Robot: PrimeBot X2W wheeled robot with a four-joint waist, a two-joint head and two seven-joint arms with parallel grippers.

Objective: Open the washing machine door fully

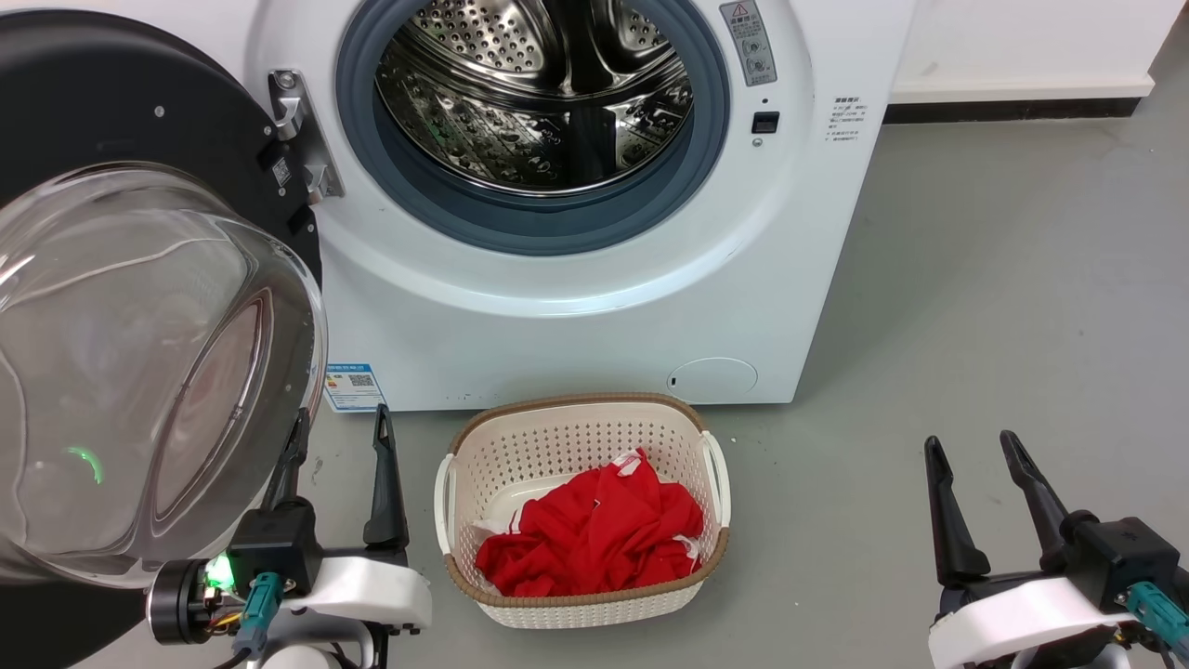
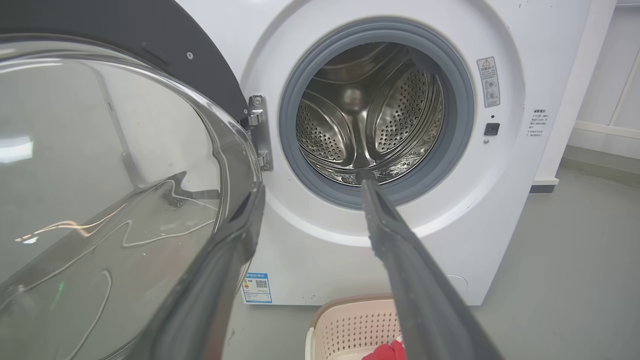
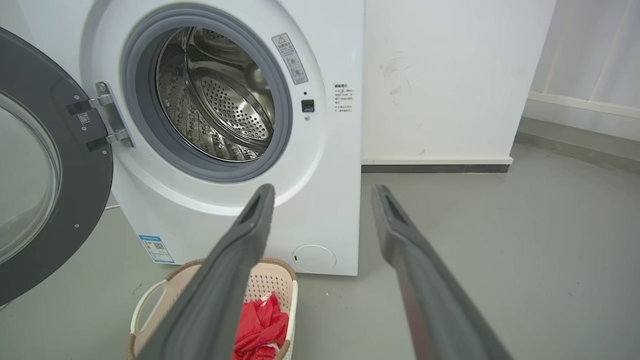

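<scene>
The washing machine [image 1: 576, 316] stands with its steel drum [image 1: 539, 93] exposed. The washing machine door [image 1: 121, 102] is swung wide to the left on its metal hinge [image 1: 302, 139], its clear glass bowl [image 1: 139, 372] bulging toward me. My left gripper [image 1: 339, 441] is open beside the bowl's right rim. In the left wrist view the left gripper [image 2: 312, 187] has one finger against the bowl [image 2: 100, 175] and the other in front of the drum opening. My right gripper [image 1: 971, 444] is open above the floor at the lower right, holding nothing. In the right wrist view the right gripper [image 3: 324, 192] points at the machine's lower right edge and the floor beside it.
A cream laundry basket [image 1: 557, 446] with red cloth [image 1: 594, 530] inside sits on the grey floor in front of the machine, between my grippers. Open floor [image 1: 1022, 279] stretches to the right. A white wall with a dark skirting [image 3: 435, 169] runs behind.
</scene>
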